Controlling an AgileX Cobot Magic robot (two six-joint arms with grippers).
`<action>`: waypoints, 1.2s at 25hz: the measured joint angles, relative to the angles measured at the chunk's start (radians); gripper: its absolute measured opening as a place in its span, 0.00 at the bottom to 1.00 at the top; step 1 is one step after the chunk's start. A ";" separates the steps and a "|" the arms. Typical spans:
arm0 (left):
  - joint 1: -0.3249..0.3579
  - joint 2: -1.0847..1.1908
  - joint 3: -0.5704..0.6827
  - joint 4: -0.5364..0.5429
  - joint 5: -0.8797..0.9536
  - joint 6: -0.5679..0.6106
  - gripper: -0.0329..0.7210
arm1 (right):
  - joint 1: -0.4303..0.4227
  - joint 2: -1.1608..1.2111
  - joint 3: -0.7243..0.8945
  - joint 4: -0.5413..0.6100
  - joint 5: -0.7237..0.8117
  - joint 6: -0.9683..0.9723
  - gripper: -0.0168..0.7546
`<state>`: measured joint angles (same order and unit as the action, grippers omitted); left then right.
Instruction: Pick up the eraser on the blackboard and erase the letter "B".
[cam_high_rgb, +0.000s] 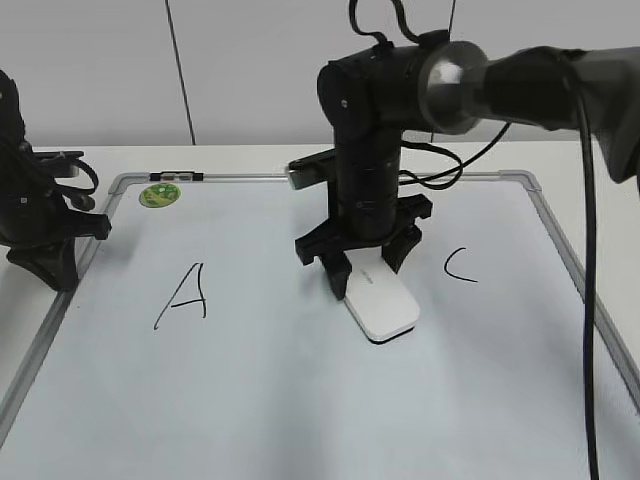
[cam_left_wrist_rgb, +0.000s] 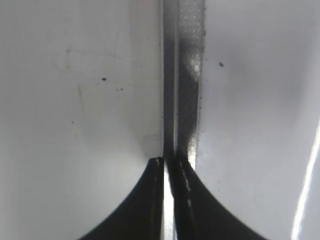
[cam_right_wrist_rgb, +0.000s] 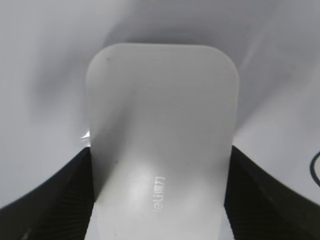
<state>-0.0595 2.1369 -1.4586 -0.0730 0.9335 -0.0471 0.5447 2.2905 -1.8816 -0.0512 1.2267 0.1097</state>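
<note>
The white eraser (cam_high_rgb: 385, 305) lies flat on the blackboard (cam_high_rgb: 300, 410), in the middle between the black "A" (cam_high_rgb: 183, 295) and the black "C" (cam_high_rgb: 460, 265). My right gripper (cam_high_rgb: 368, 270) stands upright over it and is shut on its far end. In the right wrist view the eraser (cam_right_wrist_rgb: 160, 115) fills the frame between both fingers of the right gripper (cam_right_wrist_rgb: 160, 150), with grey lettering on top. No letter "B" shows; the arm and eraser cover that spot. My left gripper (cam_high_rgb: 55, 265) is shut and empty at the board's left edge.
A round green sticker (cam_high_rgb: 158, 195) sits at the board's top left corner. In the left wrist view the left gripper (cam_left_wrist_rgb: 170, 162) hangs over the grey board frame (cam_left_wrist_rgb: 189, 75). The right arm's cables hang over the board's far edge (cam_high_rgb: 450, 170).
</note>
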 joint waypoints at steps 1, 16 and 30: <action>0.000 0.000 0.000 0.000 0.000 0.000 0.07 | -0.011 -0.002 0.000 -0.005 -0.002 0.010 0.71; 0.000 0.000 0.000 0.000 0.000 0.000 0.07 | -0.174 -0.230 0.214 -0.141 -0.005 0.097 0.71; 0.000 0.000 0.000 0.000 0.000 0.000 0.07 | -0.452 -0.344 0.439 0.076 -0.013 -0.065 0.71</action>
<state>-0.0595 2.1369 -1.4586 -0.0730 0.9335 -0.0471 0.0924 1.9463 -1.4423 0.0245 1.2132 0.0451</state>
